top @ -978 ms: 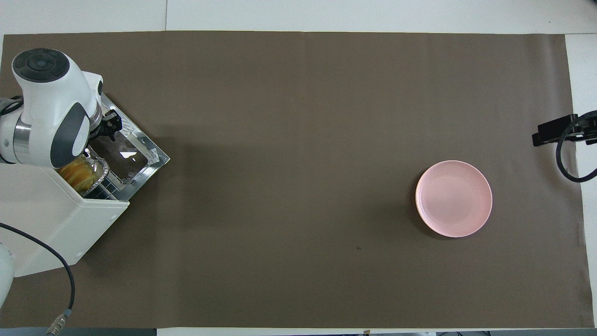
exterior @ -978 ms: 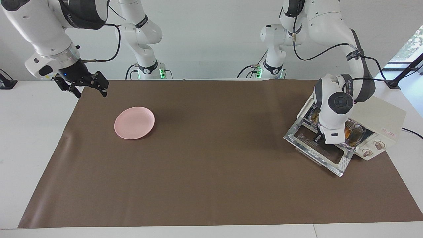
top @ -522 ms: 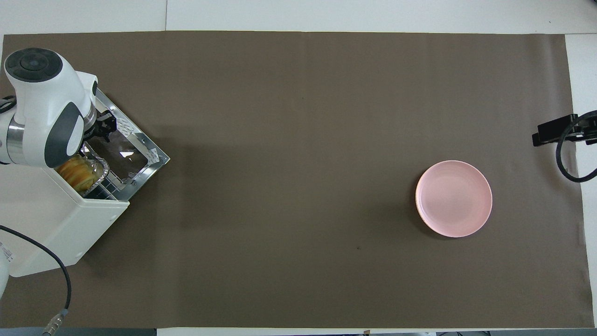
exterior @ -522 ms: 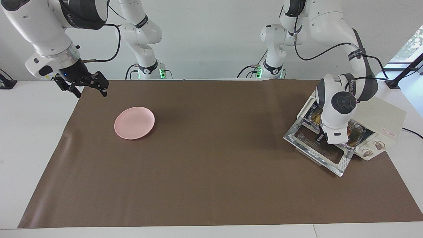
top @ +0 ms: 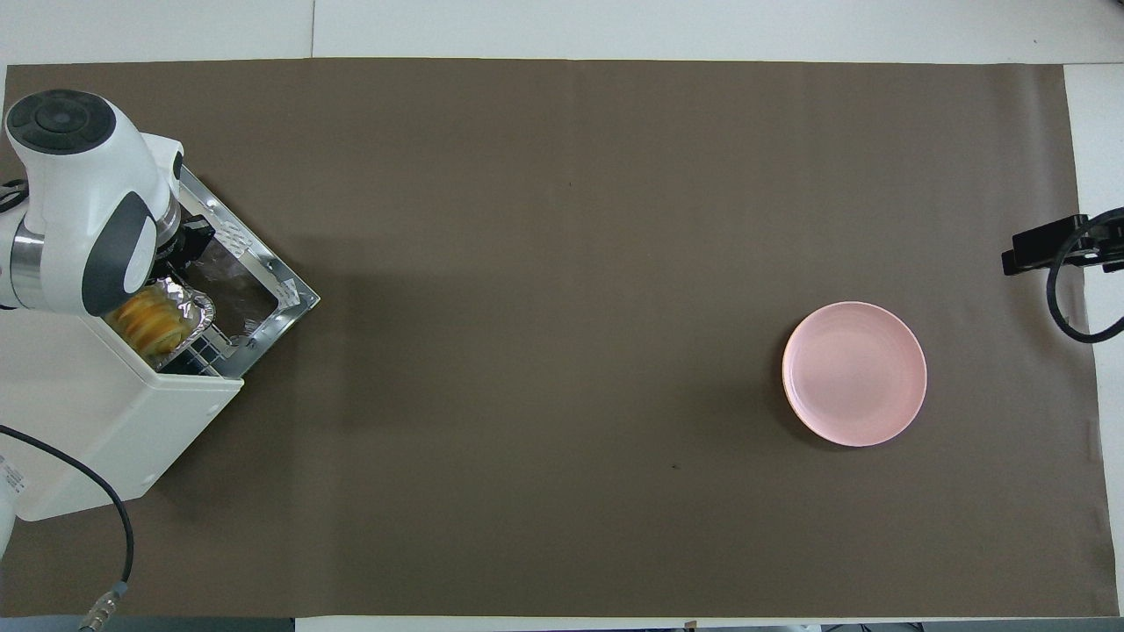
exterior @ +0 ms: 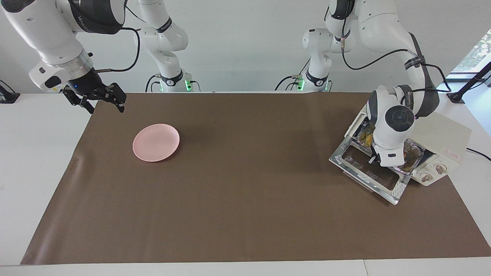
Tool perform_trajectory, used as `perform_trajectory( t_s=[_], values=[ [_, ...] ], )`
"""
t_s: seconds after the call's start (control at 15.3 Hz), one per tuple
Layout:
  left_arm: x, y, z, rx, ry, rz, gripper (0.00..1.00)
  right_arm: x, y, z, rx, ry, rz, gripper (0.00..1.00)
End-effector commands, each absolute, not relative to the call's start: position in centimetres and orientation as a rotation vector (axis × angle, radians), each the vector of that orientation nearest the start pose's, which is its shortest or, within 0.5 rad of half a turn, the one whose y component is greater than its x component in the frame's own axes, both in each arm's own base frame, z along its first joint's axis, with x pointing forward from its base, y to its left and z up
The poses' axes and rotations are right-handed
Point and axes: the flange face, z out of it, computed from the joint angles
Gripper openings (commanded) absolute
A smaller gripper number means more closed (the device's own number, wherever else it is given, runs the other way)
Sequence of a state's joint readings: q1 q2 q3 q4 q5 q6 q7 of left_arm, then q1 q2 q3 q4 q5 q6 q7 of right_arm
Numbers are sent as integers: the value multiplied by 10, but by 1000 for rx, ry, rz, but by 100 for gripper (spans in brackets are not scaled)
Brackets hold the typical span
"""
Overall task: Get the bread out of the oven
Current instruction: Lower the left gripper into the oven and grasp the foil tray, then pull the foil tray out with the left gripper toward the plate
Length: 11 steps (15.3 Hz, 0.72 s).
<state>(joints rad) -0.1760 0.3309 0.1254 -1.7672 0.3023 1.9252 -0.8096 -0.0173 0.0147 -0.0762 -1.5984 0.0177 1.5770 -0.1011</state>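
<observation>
Foil tray (top: 180,314) w/ bread (top: 151,318) now sits further out of oven (top: 105,412) than a sec ago, over the dropped door (exterior: 368,172). Left gripper (exterior: 373,158) at tray's edge, wrist hides it; grip state: can't tell. Right gripper (exterior: 102,100) waits spread, empty, over cloth (exterior: 245,191) corner near pink plate (exterior: 156,142).

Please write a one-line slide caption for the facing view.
Left gripper at open oven, bread in foil tray.

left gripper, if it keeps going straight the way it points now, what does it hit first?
Probably the silver foil tray carrying the golden ridged bread, at the mouth of the cream-white oven. The left gripper already hangs at the tray's edge above the open glass door; depth is unclear.
</observation>
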Motion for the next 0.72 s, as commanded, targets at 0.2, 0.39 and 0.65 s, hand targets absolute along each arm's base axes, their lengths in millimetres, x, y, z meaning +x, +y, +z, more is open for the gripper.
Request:
perform_trajectory(
  t_s=[0.2, 0.39, 0.65],
  values=[
    [630, -45, 401, -2698, -785, -74, 0, 550, -48, 605, -3108, 13, 53, 100],
    [637, -72, 406, -2804, -854, -102, 0, 550, -48, 605, -3108, 15, 53, 100],
    [639, -126, 410, -2939, -828, -161, 0, 550, -48, 605, -3108, 13, 53, 100]
  ],
)
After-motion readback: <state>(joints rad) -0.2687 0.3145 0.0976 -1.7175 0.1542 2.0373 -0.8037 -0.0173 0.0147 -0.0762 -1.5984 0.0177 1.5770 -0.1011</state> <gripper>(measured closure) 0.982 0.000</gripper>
